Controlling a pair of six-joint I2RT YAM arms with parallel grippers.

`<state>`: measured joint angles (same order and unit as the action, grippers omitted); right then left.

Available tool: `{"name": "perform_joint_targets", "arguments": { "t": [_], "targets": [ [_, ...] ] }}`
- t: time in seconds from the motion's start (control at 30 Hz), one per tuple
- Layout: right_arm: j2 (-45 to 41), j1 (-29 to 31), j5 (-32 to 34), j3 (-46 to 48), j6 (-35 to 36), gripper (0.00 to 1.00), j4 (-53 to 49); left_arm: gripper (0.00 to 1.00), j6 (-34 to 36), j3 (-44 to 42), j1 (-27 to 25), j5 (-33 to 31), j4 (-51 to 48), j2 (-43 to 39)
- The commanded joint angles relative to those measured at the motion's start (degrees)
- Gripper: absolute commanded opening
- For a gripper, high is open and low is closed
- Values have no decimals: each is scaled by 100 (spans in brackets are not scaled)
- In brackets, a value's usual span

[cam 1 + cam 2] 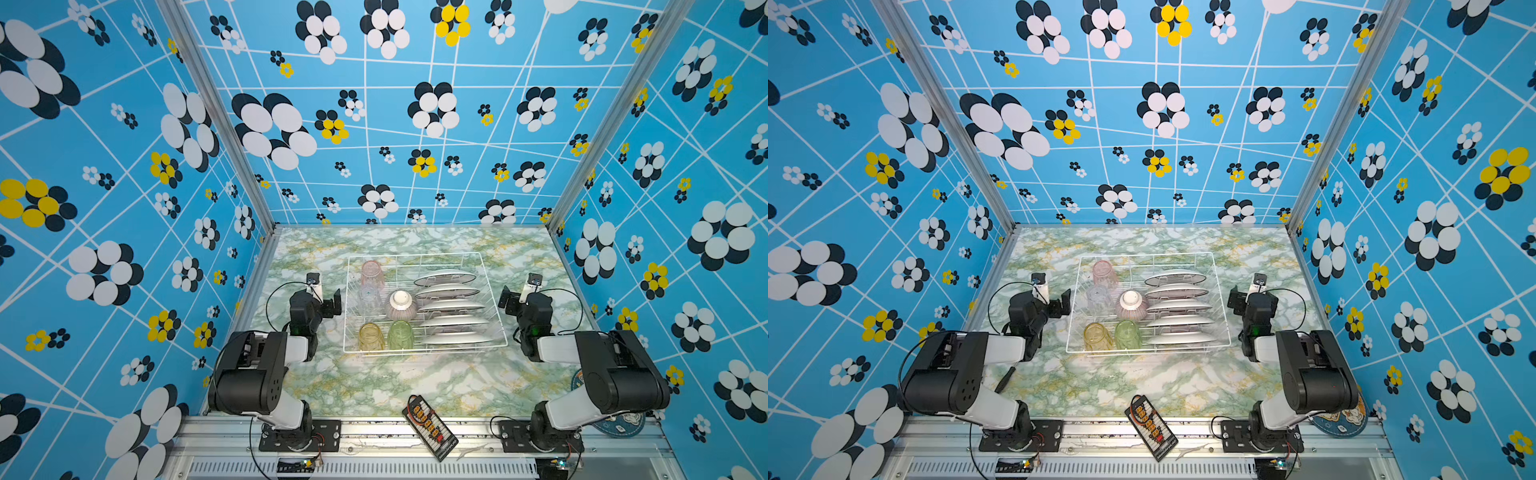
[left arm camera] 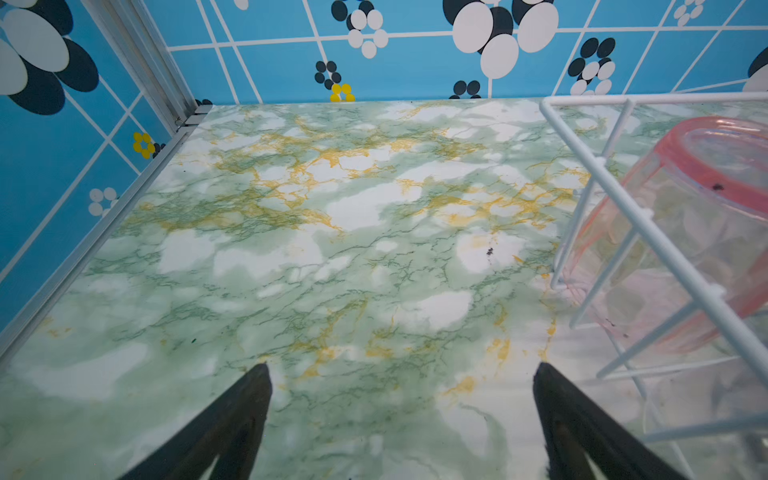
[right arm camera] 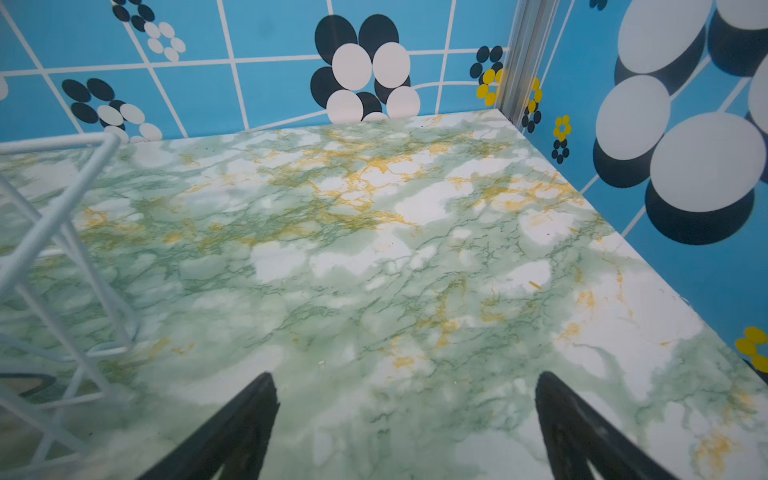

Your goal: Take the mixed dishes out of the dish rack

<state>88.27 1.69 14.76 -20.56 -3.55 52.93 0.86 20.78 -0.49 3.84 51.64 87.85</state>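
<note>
Dish rack [image 1: 415, 254] holds plates [image 1: 451, 307], tumblers [image 1: 400, 334], bowl [image 1: 401, 305]; rim writing seemingly unreadable; left gripper [image 2: 401, 370], right gripper [image 3: 405, 378] spread, empty.

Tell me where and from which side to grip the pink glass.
From above, with the left gripper, across the pink glass near its raised base: it seems to stand upside down in a corner of the dish rack, and wires fence its sides.
</note>
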Motion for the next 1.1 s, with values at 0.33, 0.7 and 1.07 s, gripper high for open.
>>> {"name": "perform_joint_targets", "arguments": {
  "t": [0.33, 0.7, 1.07],
  "targets": [
    [24, -2, -108, -123, 86, 99, -81, 99, -42, 155, 23, 67, -5, 74],
    [24, -2, -114, -124, 83, 99, -89, 77, -99, 158, 89, 218, -26, 83],
    [-5, -2, 6, -141, 14, 89, -131, 44, -258, 981, 130, -14, -2198, -1038]
  ]
}}
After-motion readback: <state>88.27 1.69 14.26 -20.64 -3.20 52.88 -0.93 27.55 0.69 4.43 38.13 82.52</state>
